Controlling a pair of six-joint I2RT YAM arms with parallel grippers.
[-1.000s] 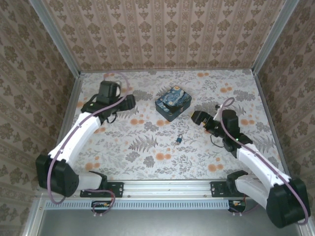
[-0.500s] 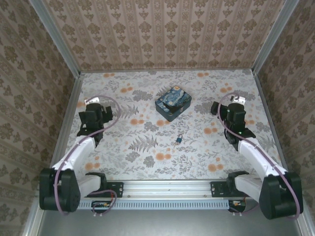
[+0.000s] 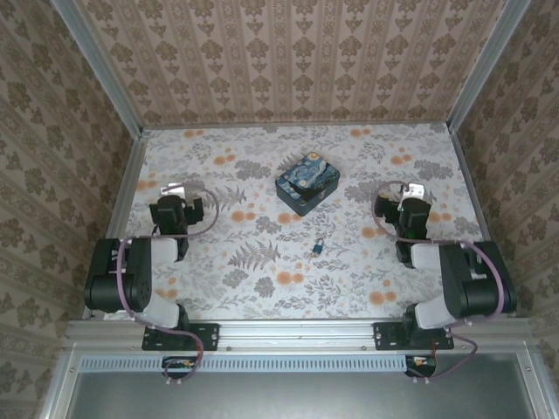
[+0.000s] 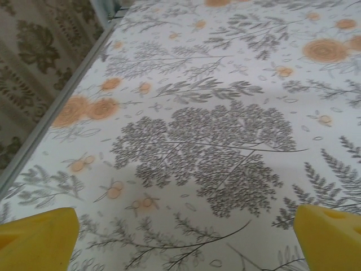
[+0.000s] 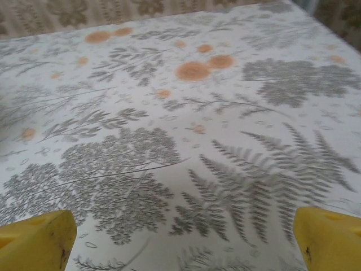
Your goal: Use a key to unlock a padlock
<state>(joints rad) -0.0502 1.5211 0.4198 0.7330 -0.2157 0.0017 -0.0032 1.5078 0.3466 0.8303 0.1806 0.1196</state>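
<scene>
Midway between both end effectors, tiny bluish-dark metal padlock (image 3: 319,248) is lying alone; left gripper (image 4: 185,236) and right gripper (image 5: 185,236) are folding back home, jaws fully spread, empty. Probably wrapping up.

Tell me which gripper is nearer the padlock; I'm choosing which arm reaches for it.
Right. The right gripper sits right of and beyond the padlock; the left gripper is farther off to its left.
</scene>
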